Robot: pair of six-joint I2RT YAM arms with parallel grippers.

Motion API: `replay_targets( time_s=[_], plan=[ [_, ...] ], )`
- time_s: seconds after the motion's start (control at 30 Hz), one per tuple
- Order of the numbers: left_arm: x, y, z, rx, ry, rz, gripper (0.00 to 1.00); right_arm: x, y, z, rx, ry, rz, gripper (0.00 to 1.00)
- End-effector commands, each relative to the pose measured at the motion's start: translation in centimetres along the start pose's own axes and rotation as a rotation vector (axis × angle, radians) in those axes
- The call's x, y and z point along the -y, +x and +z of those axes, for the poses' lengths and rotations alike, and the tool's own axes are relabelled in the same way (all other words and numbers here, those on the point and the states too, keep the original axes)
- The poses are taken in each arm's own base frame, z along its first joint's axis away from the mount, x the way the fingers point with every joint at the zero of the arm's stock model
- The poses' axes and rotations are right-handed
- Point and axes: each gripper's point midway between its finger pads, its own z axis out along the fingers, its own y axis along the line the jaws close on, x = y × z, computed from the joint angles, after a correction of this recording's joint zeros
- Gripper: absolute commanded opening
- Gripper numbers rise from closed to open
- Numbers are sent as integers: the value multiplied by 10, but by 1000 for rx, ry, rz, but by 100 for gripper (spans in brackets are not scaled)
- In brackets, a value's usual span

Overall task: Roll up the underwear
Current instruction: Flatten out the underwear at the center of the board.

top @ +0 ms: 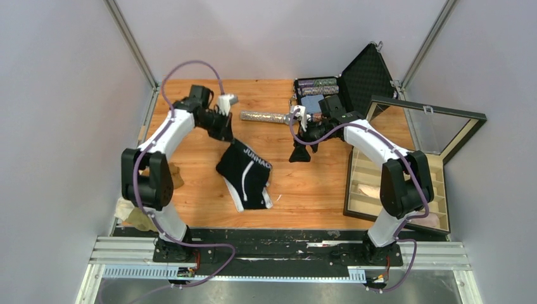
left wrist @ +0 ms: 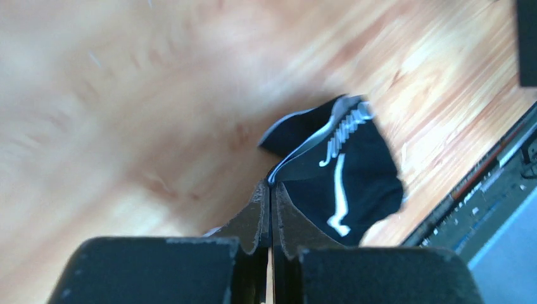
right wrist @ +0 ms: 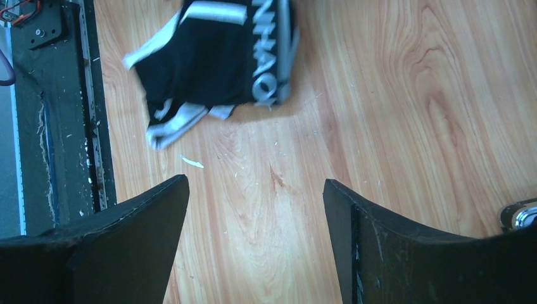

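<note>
From above, the left end effector (top: 229, 134) is pressed together and seems to pinch the top corner of the black underwear (top: 246, 174), which lies mid-tabletop (top: 316, 190). The garment trails from that corner toward 5 o'clock, its long axis running roughly 11 to 5. The right end effector (top: 300, 154) hovers spread and empty at about 2 o'clock from the garment, near but apart, so the left arm is the nearer one.

In the left wrist view, the fingers (left wrist: 256, 212) meet with no gap. The cloth fans out from their tips toward 3 o'clock.

In the right wrist view, the underwear sits at 11 o'clock beyond the spread fingers (right wrist: 145, 215). Its lettered waistband (right wrist: 266, 57) runs 12 to 6.
</note>
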Motion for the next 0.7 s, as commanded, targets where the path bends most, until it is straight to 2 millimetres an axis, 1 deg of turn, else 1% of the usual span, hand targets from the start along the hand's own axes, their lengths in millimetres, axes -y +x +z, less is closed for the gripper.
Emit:
replay_targets(
  time_s=[0.0,0.03,0.07,0.13,0.17,0.2,0.23,0.27,0.3,0.33,0.37,0.4,0.43,0.47,0.5,0.53,0.57,0.67],
  plan=[
    [53,-72,-81,230,27,325,0,2,-20,-15,51,39,-63,79],
    [62,-74,-91,221,37,335,0,4,-21,-16,53,44,-72,79],
    [65,-76,-95,219,43,359,0,5,-22,-17,55,48,-81,79],
    [80,-80,-107,223,56,401,0,7,-27,-19,63,58,-92,79],
    [92,-84,-116,236,63,431,0,8,-29,-19,67,63,-95,79],
    [99,-86,-120,246,72,462,0,9,-32,-20,73,70,-100,79],
    [115,-90,-128,262,83,505,0,10,-36,-22,81,80,-108,79],
    [123,-91,-131,266,94,542,0,10,-38,-24,85,88,-111,79],
    [143,-93,-137,274,117,591,0,11,-41,-26,88,100,-118,80],
    [154,-94,-141,281,138,632,0,12,-44,-28,89,110,-122,80],
    [173,-93,-145,280,165,675,0,13,-46,-31,92,122,-125,80],
    [181,-91,-147,275,177,710,0,13,-48,-35,97,131,-130,80],
    [199,-91,-152,277,200,756,0,13,-50,-40,105,140,-133,80],
    [206,-90,-155,282,208,799,0,12,-52,-45,113,151,-141,80],
    [223,-87,-161,285,230,841,0,11,-53,-51,119,162,-148,80],
    [232,-85,-164,289,239,883,0,10,-54,-57,124,174,-157,80],
    [239,-85,-174,312,234,907,0,6,-54,-63,132,181,-162,81],
    [247,-82,-194,360,210,975,0,-7,-53,-77,145,201,-193,82]
  ],
)
